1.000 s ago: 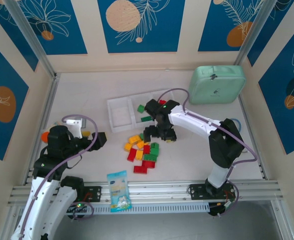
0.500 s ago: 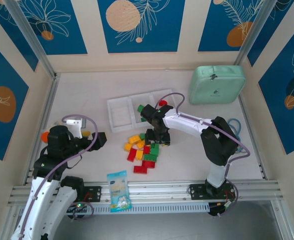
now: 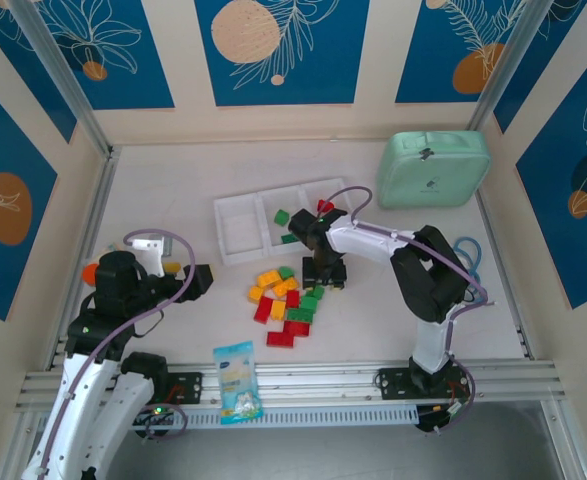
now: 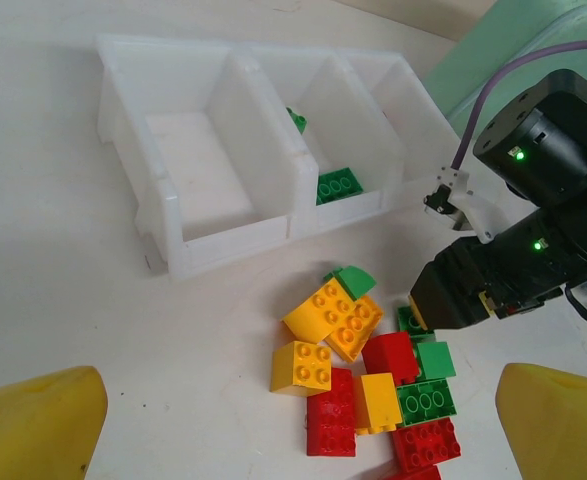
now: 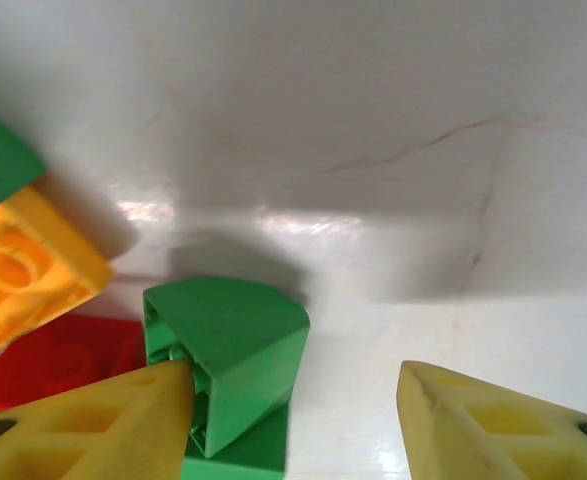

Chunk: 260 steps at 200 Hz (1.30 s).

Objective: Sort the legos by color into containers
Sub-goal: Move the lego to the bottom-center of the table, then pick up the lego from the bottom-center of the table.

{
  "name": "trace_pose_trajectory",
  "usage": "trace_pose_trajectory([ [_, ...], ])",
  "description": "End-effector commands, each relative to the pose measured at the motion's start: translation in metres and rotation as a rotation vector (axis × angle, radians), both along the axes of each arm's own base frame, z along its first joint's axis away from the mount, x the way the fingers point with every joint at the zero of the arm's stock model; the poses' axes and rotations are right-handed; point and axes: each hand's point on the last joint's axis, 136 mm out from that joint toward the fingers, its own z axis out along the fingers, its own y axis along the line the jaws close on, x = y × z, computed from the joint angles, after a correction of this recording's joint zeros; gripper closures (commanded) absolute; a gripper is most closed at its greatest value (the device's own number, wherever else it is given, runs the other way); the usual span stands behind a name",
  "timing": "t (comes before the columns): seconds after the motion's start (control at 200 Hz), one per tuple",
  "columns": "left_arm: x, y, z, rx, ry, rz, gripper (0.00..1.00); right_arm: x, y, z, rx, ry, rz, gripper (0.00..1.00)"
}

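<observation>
Tray (image 4: pixel 233 238): we count one, with three compartments (image 4: pixel 198 165) in a row.
Green legos (image 4: pixel 338 185): two in the middle compartment, and about four loose on the table, one of them partly hidden.
Red legos (image 4: pixel 331 425): we make out four loose, plus one in an end compartment.
Yellow-orange legos (image 4: pixel 325 310): four, all loose.
Snack packet (image 3: pixel 237 380): one.
Mint-green case (image 3: pixel 433 170): one.

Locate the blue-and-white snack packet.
In the top view, the snack packet lies at the near edge of the table, left of centre, nearer than the lego pile.
</observation>
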Motion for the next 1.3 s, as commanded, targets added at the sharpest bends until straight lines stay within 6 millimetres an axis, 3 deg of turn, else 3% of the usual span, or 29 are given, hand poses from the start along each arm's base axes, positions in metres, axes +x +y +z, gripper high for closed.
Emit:
trace_pose_trajectory([
  [0.0, -0.001, -0.005, 0.002, -0.015, -0.011, -0.025, 0.01, 0.002, -0.020, -0.004, -0.043, 0.002, -0.008, 0.49],
  [0.205, -0.001, -0.004, 0.001, -0.014, -0.010, -0.024, 0.01, 0.008, -0.033, 0.007, -0.054, -0.026, -0.028, 0.48],
  [0.44, -0.001, -0.004, 0.001, -0.013, -0.007, -0.023, 0.01, 0.000, -0.010, 0.017, 0.006, -0.056, 0.047, 0.32],
  [0.64, -0.001, -0.005, 0.001, -0.013, -0.008, -0.025, 0.01, -0.009, -0.005, 0.006, -0.008, -0.020, 0.092, 0.30],
  [1.036, -0.001, -0.004, 0.001, -0.014, -0.005, -0.023, 0.01, -0.016, -0.014, -0.027, -0.038, 0.073, 0.079, 0.45],
  [1.296, 0.000, -0.005, -0.001, -0.015, -0.002, -0.025, 0.01, -0.015, -0.025, -0.026, -0.037, 0.078, 0.067, 0.59],
])
